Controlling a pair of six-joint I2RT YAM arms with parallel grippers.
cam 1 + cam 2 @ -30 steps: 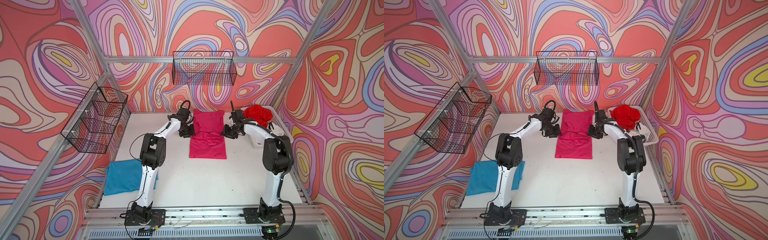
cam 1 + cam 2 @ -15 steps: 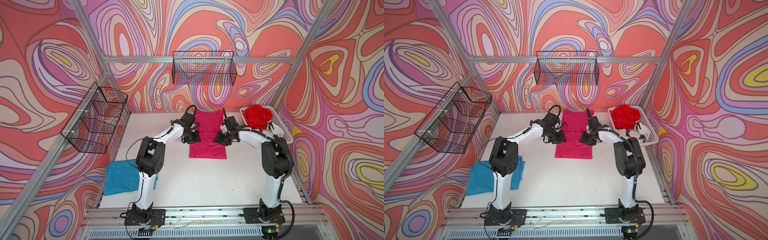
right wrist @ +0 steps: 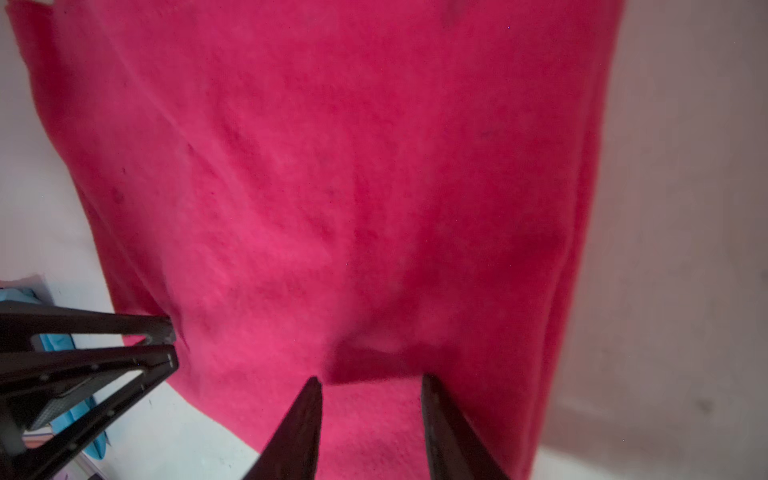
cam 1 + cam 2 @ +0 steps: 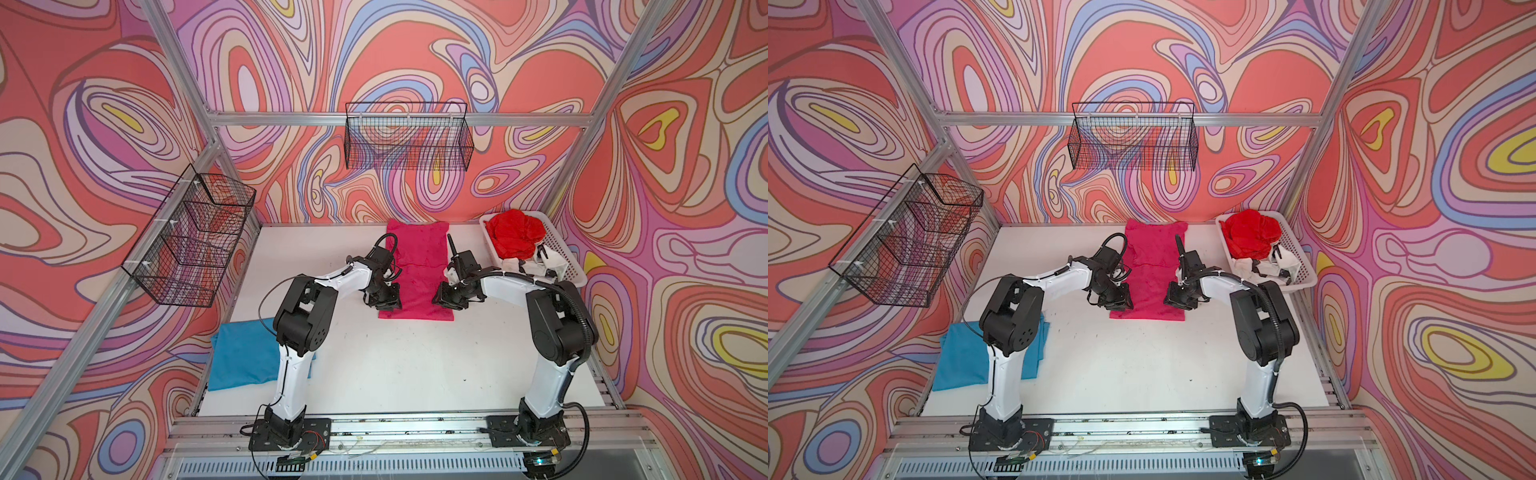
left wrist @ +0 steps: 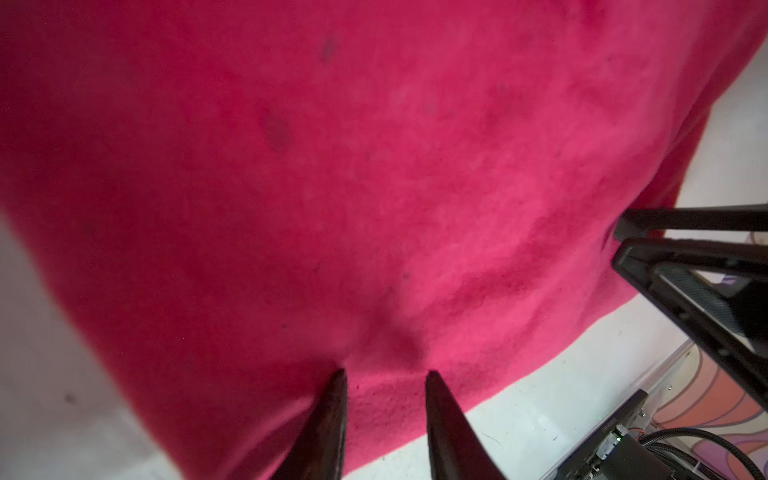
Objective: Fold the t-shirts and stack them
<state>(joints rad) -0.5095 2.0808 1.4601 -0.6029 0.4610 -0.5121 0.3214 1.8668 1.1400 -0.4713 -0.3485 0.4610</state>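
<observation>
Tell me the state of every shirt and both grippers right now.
Magenta-pink cloth t-shirt: folded into a long strip, lying flat.
Teal-blue cloth t-shirt: folded, lying flat.
Bright red cloth t-shirt: crumpled in white plastic basket.
White t-shirt with black marks: crumpled, same basket.
Left gripper: open, tips on pink shirt.
Right gripper: open, tips on pink shirt.

- White table (image 4: 395, 365) with a few small dark specks.
- Long black wire basket (image 4: 409, 141) hung on the back wall.
- Black wire basket with compartments (image 4: 187, 245) on the left wall.
- White plastic lattice basket (image 4: 561, 249) at the table's far right corner.
- Aluminium frame bars (image 4: 291, 119).
- Swirl-patterned walls (image 4: 415, 54).
</observation>
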